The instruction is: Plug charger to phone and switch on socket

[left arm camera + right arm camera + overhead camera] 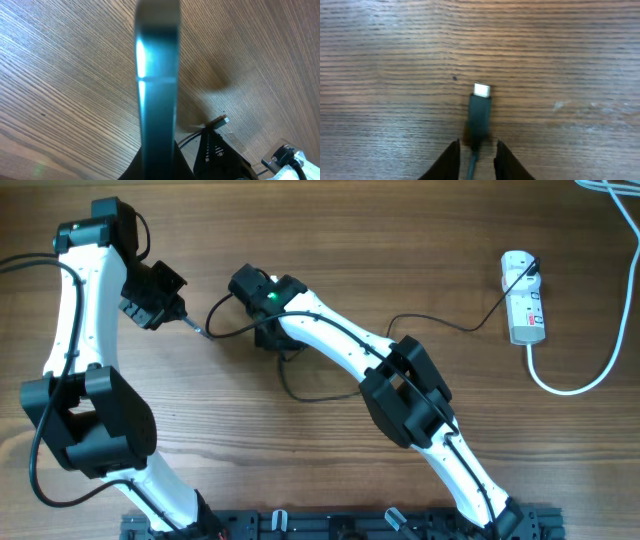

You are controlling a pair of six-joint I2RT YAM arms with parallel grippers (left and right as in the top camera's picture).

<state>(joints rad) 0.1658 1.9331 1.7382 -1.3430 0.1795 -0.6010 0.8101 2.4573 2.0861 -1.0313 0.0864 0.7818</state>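
Right gripper (476, 145) straddled the small black metal-tipped connector (480, 112).
Its jaws flanked it narrowly on the brown wooden table (330, 220); a firm pinch could not be confirmed. Left gripper (178, 315) was clamped on the flat cyan-screened phone (157, 100), edge-on. Step, seemingly: seizing the connector; next would call for lining it with the phone's port. Counted: one thin black charger cable (440, 323), one phone, one white oblong power strip (524, 298), far right.

Wooden table (400, 240) carries the socket (524, 298) and charger (480, 115).
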